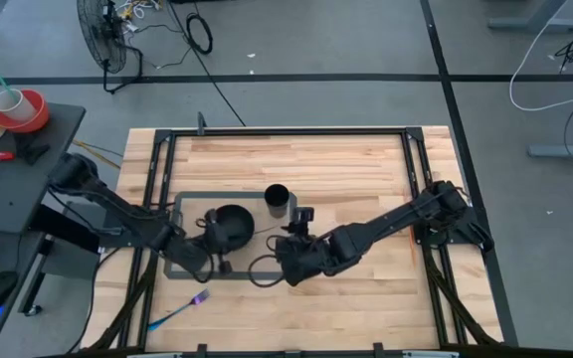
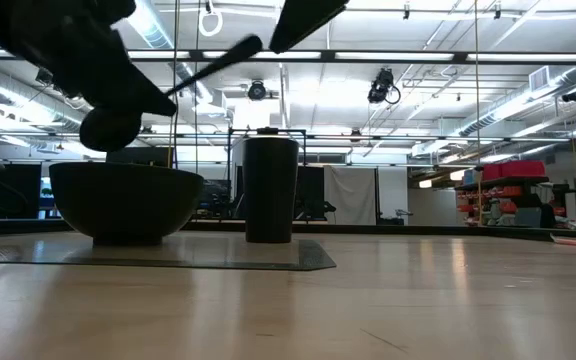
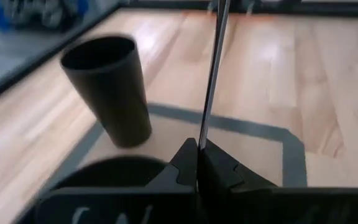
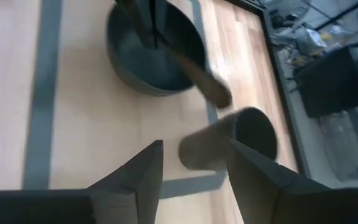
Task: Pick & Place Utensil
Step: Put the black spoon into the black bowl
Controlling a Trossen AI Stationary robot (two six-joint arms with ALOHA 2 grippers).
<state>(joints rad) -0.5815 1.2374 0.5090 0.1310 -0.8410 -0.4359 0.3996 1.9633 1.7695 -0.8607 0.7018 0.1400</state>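
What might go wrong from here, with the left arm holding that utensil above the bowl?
The left end effector pinches the thin utensil near one end, so it may pivot or slip. The cup stands close beside the bowl, so a swing might topple it. The open right end effector hovers nearby and may clash.

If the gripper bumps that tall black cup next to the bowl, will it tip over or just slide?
The cup looks apt to tip: it stands much taller than it is wide, upright on the grey mat. It seems open and empty in the left wrist view, so probably light. A bump near its rim would likely topple it; a low push might just slide it.
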